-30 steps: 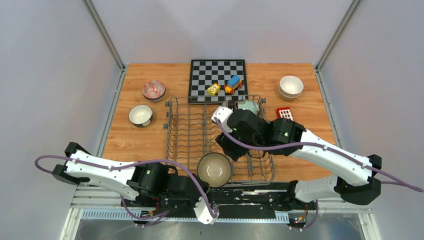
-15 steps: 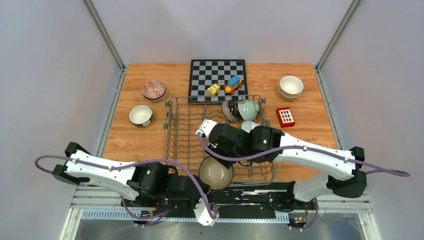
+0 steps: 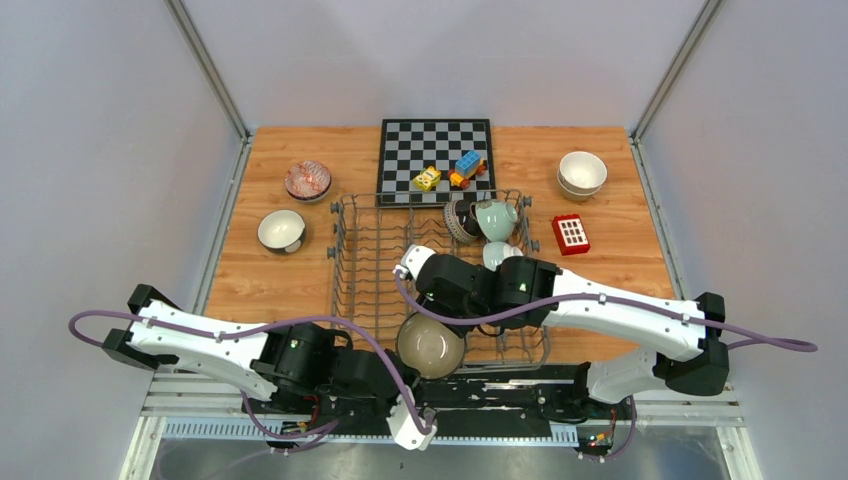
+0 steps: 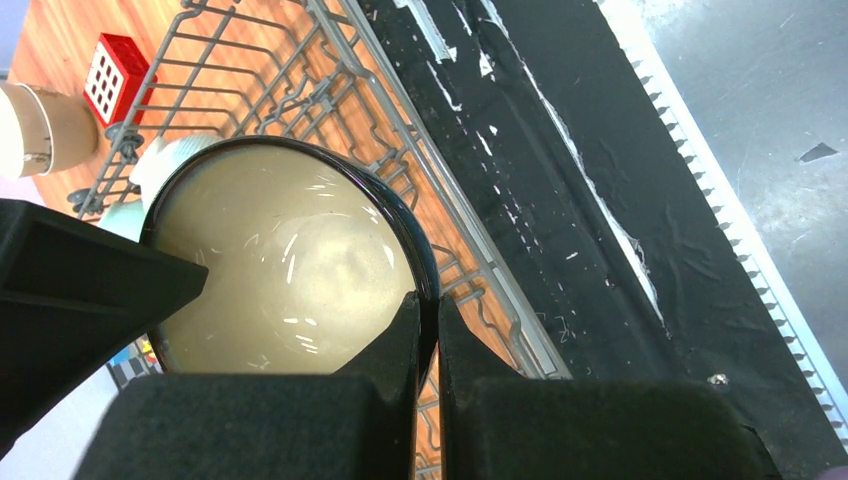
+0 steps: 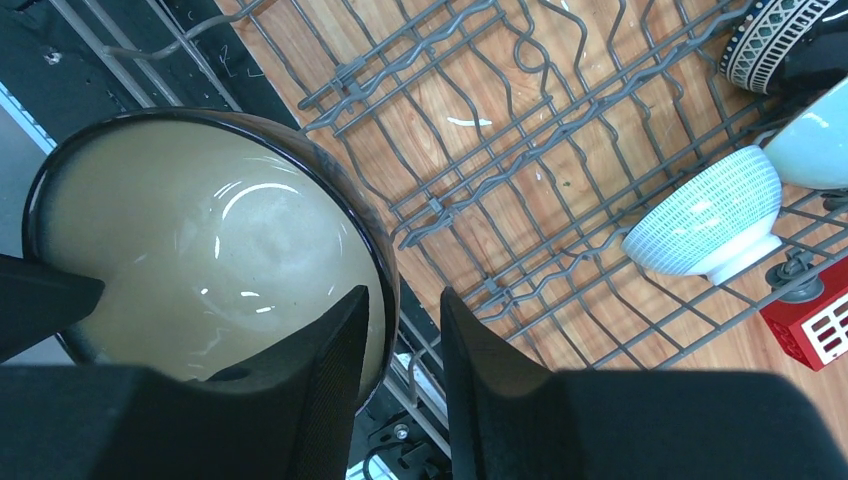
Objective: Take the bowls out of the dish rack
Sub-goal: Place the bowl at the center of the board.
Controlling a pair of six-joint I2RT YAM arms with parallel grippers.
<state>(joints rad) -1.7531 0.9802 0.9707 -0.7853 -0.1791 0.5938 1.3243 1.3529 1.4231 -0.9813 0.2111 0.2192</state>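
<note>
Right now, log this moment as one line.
left gripper: shut on big bowl rim | right gripper: open astride same rim | rack: three small bowls visible

1. The large bowl (image 3: 430, 345) at lower centre is glossy cream inside, with a near-black rim.
2. The dish rack (image 3: 365, 260) is grey wire. The desk (image 3: 290, 285) is orange-brown wood grain.
3. At the rack's upper right are a pale mint bowl (image 3: 497, 217), a dark-patterned bowl (image 3: 459, 221) with white geometric bands, and a blue-lined bowl (image 5: 705, 215) on white.
4. At upper left, the reddish bowl (image 3: 307, 180) is mottled; the dark-sided bowl (image 3: 282, 229) is white inside.
5. At upper right, the stacked bowls (image 3: 582, 170) are cream; the red block (image 3: 571, 233) carries white squares.
6. The chessboard (image 3: 435, 145) is black-and-white checked. The toy blocks (image 3: 467, 165) are yellow, blue and orange.
7. The left end effector (image 4: 425, 300) and right end effector (image 5: 405, 295) are black. The arms (image 3: 200, 340) are white with black joints, and the cables (image 3: 330, 322) are purple.
</note>
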